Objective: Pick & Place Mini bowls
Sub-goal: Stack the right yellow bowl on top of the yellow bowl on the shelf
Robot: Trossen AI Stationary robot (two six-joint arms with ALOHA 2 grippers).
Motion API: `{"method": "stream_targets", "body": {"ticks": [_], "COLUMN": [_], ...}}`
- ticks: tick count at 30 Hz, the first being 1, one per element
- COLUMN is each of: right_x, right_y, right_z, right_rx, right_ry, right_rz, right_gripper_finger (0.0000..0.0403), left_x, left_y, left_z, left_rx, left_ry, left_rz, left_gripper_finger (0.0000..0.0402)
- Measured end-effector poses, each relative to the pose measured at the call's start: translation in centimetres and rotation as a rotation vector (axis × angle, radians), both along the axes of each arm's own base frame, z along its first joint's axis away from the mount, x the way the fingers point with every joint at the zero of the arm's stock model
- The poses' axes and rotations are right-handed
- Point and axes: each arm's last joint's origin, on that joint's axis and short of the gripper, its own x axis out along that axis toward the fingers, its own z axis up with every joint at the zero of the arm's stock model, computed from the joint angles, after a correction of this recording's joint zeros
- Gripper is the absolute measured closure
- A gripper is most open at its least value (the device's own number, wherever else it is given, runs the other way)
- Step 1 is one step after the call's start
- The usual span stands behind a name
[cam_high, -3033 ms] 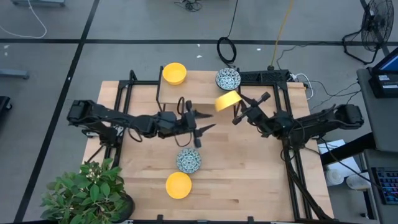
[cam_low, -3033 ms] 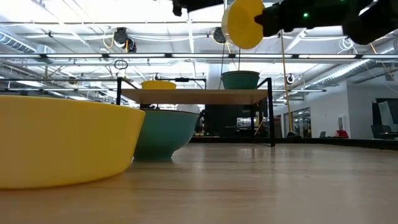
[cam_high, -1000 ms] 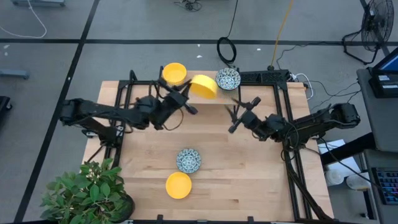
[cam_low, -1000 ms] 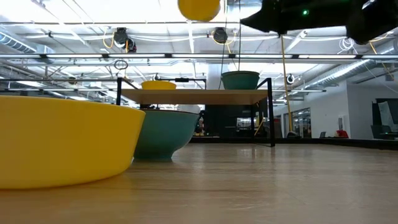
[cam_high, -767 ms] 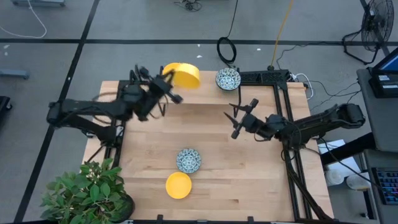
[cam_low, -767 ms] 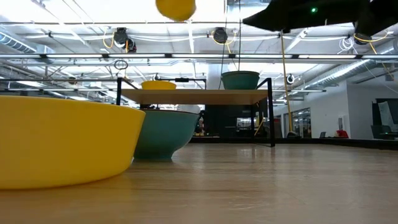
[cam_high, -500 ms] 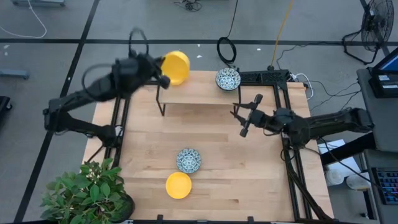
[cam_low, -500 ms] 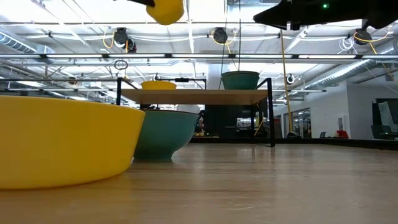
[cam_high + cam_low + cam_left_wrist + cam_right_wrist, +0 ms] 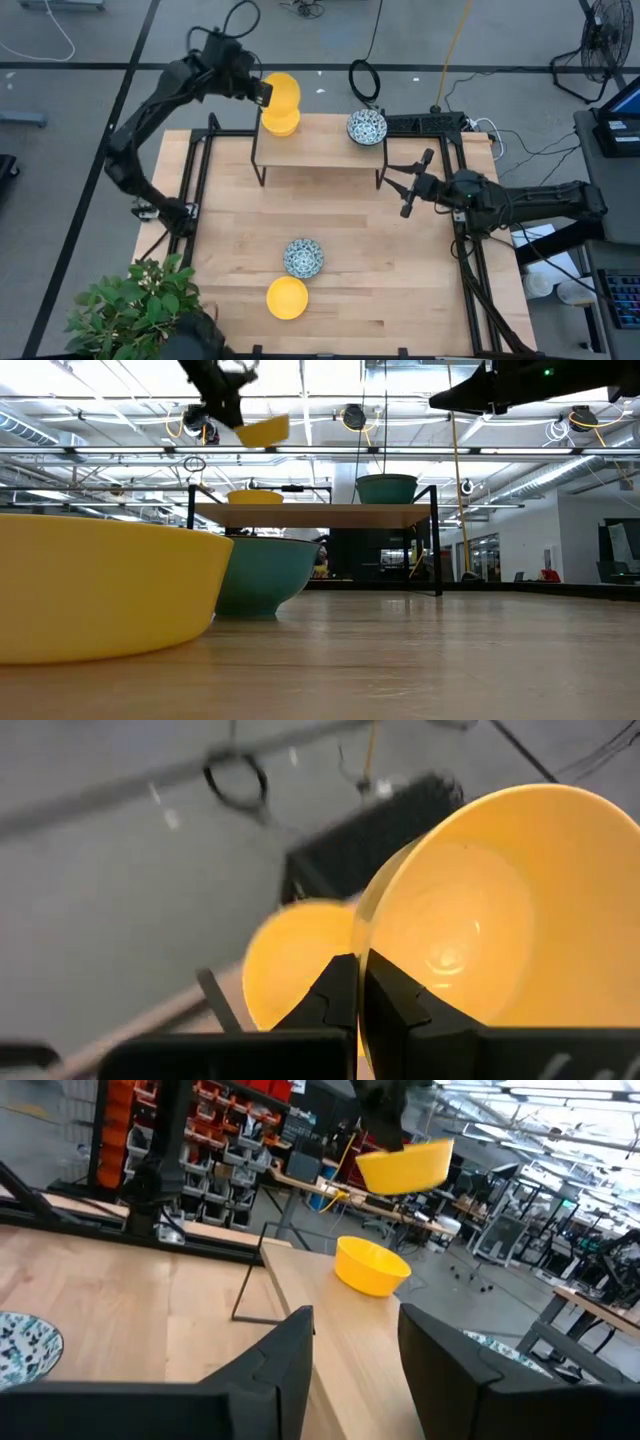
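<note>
My left gripper (image 9: 262, 93) is shut on a plain yellow mini bowl (image 9: 283, 88), held in the air over a second yellow mini bowl (image 9: 280, 123). That second bowl stands on the left end of a raised wooden shelf (image 9: 320, 150). A patterned mini bowl (image 9: 367, 127) stands on the shelf's right end. On the table lie another patterned bowl (image 9: 303, 257) and a yellow one (image 9: 287, 298). My right gripper (image 9: 399, 190) hangs open and empty right of the shelf. My left gripper pinches the yellow bowl's rim (image 9: 362, 958) between its two fingers, one finger inside the bowl and one outside. The fingers come slanting down from the table's left. The bowl (image 9: 263, 430) hangs clear of the shelf, its opening mostly upward, slightly tilted.
The shelf stands on thin black legs (image 9: 258, 165) along the table's far edge. A potted plant (image 9: 140, 305) sits at the near left corner. Bare wood (image 9: 400, 280) lies between the shelf and the two bowls near the front.
My left gripper has swung with the yellow bowl toward the table's far left, up and over the shelf's yellow bowl. It rolled as it went, so the bowl has turned from lying sideways to opening upward. My right gripper has drawn back a little toward the right edge.
</note>
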Motion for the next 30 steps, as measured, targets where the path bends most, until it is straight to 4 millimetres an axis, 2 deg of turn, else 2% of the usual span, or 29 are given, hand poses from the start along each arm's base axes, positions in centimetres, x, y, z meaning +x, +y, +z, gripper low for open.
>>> {"method": "stream_targets", "body": {"ticks": [5, 11, 19, 27, 30], "right_x": [0.0, 0.0, 0.0, 0.0, 0.0], "right_y": [0.0, 0.0, 0.0, 0.0, 0.0], "right_z": [-0.1, -0.2, -0.3, -0.3, -0.3], "right_rx": [0.008, 0.026, 0.033, 0.041, 0.050], "right_ry": [0.011, 0.010, 0.022, 0.019, 0.015], "right_rz": [0.000, 0.000, 0.000, 0.000, 0.000], "right_gripper_finger": [0.0273, 0.0273, 0.0273, 0.0273, 0.0273], "left_x": [-0.2, 0.5, 0.9, 0.1, 0.3], "left_y": [3.9, 6.3, 7.1, 6.2, 5.8], "left_z": [-3.5, -6.1, -7.7, -8.2, -8.5], "left_rx": [-0.192, -0.298, -0.329, -0.389, -0.404], "left_ry": [0.008, 0.011, 0.062, 0.201, 0.219], "left_rz": [0.061, 0.087, 0.119, 0.180, 0.168], "left_gripper_finger": [0.0399, 0.0396, 0.0394, 0.0394, 0.0386]}}
